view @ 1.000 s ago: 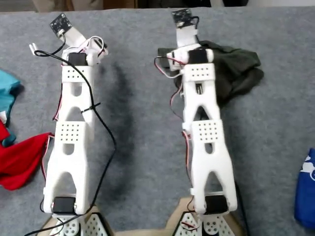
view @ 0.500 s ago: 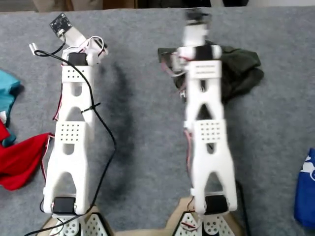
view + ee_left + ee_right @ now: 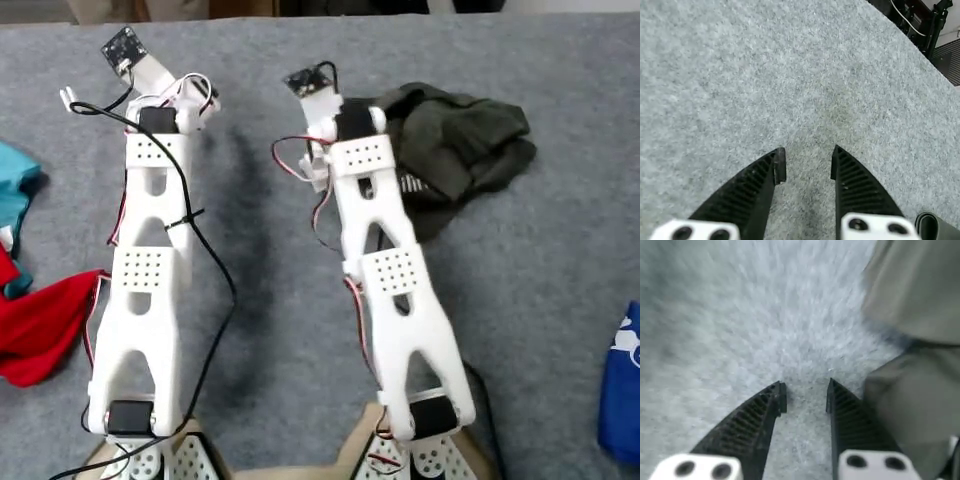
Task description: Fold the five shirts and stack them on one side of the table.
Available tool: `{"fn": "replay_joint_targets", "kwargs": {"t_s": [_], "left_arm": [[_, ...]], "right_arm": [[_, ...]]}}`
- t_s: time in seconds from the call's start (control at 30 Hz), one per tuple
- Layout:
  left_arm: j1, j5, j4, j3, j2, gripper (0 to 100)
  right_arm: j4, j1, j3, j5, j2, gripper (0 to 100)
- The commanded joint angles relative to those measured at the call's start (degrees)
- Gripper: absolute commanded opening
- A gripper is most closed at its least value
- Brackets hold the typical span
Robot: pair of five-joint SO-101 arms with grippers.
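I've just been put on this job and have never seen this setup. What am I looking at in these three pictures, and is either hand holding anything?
Two white robot arms, the left arm and the right arm, sit side by side at a table covered in grey cloth. The high picture looks down on both from above. The other two come from a camera on each wrist, looking out past that arm's black fingers. The left hand is open over bare cloth and holds nothing. The right hand is also open and empty, with the crumpled dark green shirt right beside it. A red shirt and a teal shirt lie at one table edge, and a blue shirt at the opposite edge.
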Motion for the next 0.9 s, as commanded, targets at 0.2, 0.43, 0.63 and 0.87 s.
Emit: {"fn": "replay_joint_targets", "kwargs": {"t_s": [0.2,0.43,0.63,0.87], "left_arm": [[1.1,-0.5,0.1,-2.8,-1.2,16],[1.2,-0.5,0.1,-2.8,-1.2,16],[1.2,-0.5,-0.2,-2.8,-1.2,16],[1.3,-0.5,-0.3,-2.8,-1.2,16]], "right_arm": [[-3.4,3.9,-2.2,0.4,-0.4,9.9],[-6.9,6.0,-2.4,0.3,-0.8,0.6],[-5.6,9.3,-2.5,0.3,-5.8,0.5],[-4.5,13.0,-2.0,0.3,-15.7,0.5]]}}
